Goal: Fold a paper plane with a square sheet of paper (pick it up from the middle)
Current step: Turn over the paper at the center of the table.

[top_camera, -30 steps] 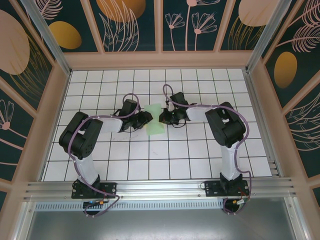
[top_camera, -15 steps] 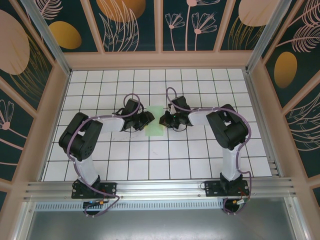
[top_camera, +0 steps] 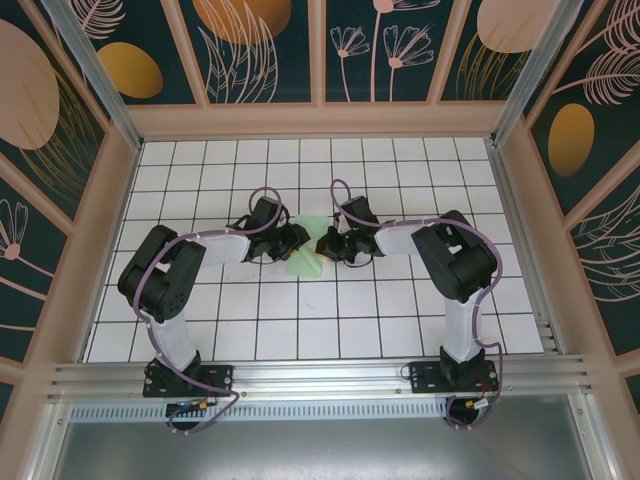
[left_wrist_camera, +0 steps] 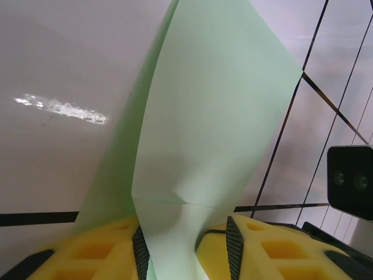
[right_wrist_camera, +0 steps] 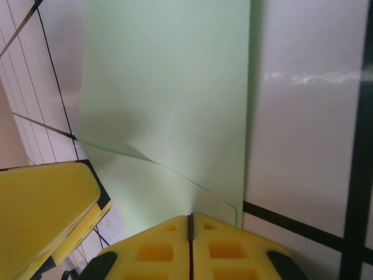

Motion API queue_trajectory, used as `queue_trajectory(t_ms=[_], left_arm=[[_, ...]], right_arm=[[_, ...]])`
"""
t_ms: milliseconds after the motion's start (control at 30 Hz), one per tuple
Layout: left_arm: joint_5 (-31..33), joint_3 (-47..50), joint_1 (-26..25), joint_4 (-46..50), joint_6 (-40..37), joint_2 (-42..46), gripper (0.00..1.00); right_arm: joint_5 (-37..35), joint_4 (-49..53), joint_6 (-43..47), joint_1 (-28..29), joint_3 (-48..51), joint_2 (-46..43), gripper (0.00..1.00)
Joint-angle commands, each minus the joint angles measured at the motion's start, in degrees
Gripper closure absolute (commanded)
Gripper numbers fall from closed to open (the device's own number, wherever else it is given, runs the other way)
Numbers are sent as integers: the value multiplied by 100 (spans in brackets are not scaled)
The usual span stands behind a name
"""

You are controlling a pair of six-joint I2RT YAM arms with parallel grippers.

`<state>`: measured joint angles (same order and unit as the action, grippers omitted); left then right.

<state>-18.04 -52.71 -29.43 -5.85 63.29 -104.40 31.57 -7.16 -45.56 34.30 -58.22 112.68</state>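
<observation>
Both grippers are coming closer, folding the square sheet of paper (top_camera: 303, 262) narrower. The right gripper (right_wrist_camera: 189, 219) is pinching it tight. The left gripper (left_wrist_camera: 183, 233) is sitting half open around it.

Bright, even overhead light. Top view sharp w/ slight bend at edges. Wrist views: glare streaks on desk (left_wrist_camera: 64, 70), soft shadow across paper (right_wrist_camera: 169, 87), nearest foreground blurry.
</observation>
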Motion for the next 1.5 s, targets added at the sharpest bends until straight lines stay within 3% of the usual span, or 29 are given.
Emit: queue_trajectory(t_ms=[0,233,467,1033,1267,1467], left_arm=[[-84,-115,-27,103,-141,42,60],[-204,21,-28,-44,-396,119,61],[-258,24,-24,-66,-426,125,65],[-230,-106,-28,-92,-772,50,82],[259,-560,-28,565,-1379,346,90],[1148,-1234,-30,1742,-2253,894,90]], right_arm=[[43,436,-42,93,179,-39,92],[182,256,-100,-4,217,-120,91],[542,-283,-316,-234,381,-378,82],[-175,-213,-38,-696,714,-1305,69],[-648,-9,209,-984,838,-1736,65],[-1192,-32,293,-1285,1021,-2207,47]])
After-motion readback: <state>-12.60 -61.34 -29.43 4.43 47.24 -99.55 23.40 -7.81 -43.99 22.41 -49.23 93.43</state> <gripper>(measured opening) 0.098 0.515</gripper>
